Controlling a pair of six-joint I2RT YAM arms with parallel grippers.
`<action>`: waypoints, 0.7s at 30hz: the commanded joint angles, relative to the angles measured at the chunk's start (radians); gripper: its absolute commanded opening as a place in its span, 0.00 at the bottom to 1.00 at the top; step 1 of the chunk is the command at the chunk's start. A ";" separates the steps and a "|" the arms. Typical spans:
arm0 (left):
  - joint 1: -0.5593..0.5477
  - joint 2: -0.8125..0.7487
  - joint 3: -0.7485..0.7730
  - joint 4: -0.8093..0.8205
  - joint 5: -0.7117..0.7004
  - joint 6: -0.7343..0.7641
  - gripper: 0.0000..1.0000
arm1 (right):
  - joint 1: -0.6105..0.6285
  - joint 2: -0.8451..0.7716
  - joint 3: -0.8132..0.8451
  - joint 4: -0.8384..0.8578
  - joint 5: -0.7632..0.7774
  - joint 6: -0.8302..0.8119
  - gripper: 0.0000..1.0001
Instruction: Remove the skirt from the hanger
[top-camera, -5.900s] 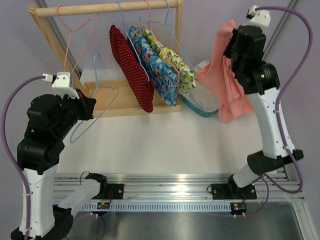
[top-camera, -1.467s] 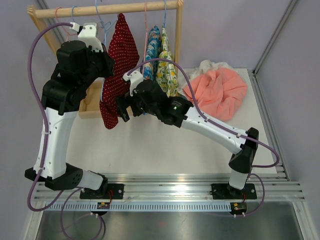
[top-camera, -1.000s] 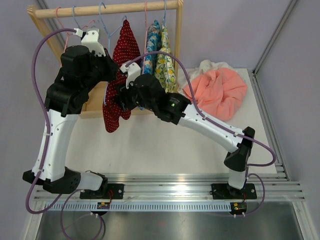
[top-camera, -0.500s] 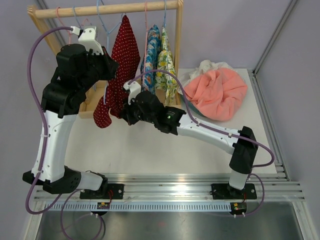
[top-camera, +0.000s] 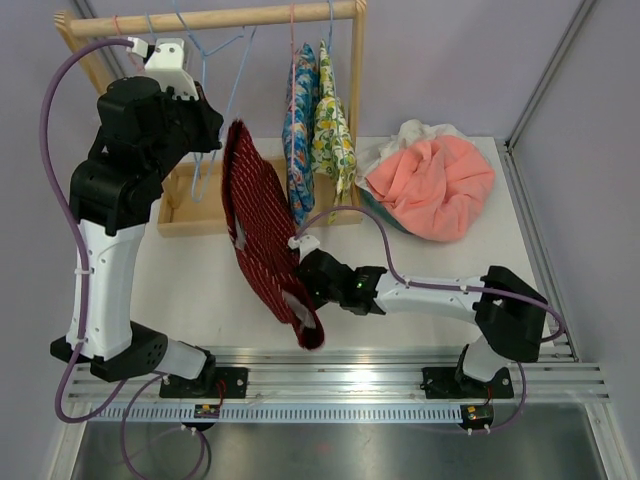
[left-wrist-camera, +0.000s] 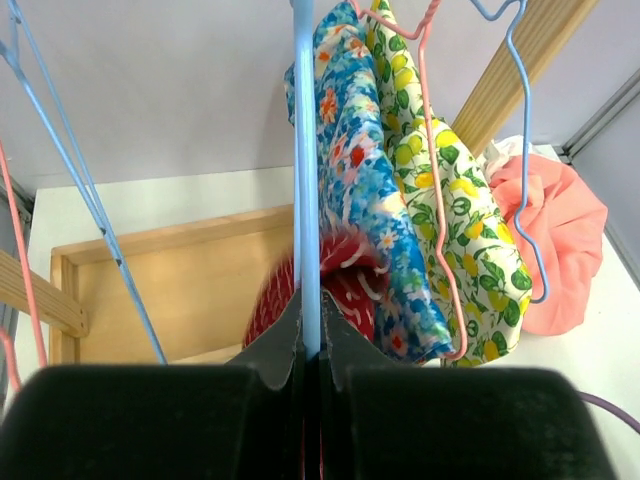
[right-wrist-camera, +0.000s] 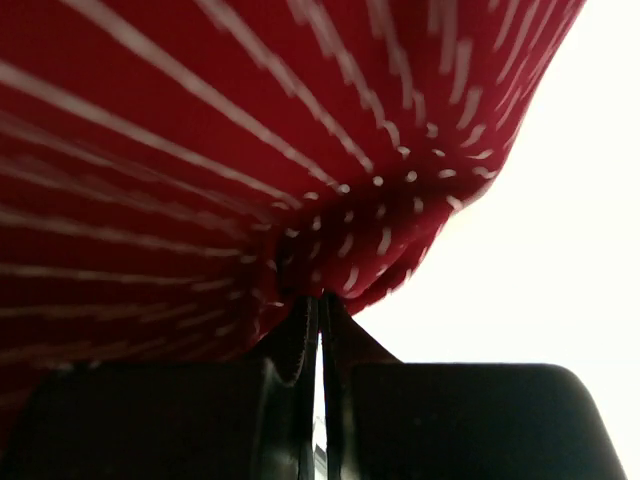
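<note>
Red dotted skirt (top-camera: 262, 235) sits way lower than half a second back. The right gripper (right-wrist-camera: 318, 305) has dragged it down over the desk (top-camera: 190, 290), jaws pinching a fold. It's stretched long and diagonal. Left gripper (left-wrist-camera: 310, 345) jaws are clamped on the blue hanger (left-wrist-camera: 304, 150) wire near the wooden rail (top-camera: 210, 18).

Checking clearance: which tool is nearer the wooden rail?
Left. The left tool clamps a blue hanger under the rail; the right tool pinches the red skirt far below.

Matt dotted cloth skirt (top-camera: 262, 232), wooden rack (top-camera: 210, 18)
</note>
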 joint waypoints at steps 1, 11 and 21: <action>-0.001 -0.060 -0.012 0.197 -0.050 0.030 0.00 | 0.006 -0.136 0.012 -0.055 0.144 0.013 0.00; -0.001 -0.189 -0.255 0.220 -0.081 0.039 0.00 | 0.003 -0.527 0.070 -0.091 0.771 -0.272 0.00; -0.001 -0.252 -0.402 0.251 -0.058 0.010 0.00 | -0.393 -0.433 0.475 -0.089 0.706 -0.473 0.00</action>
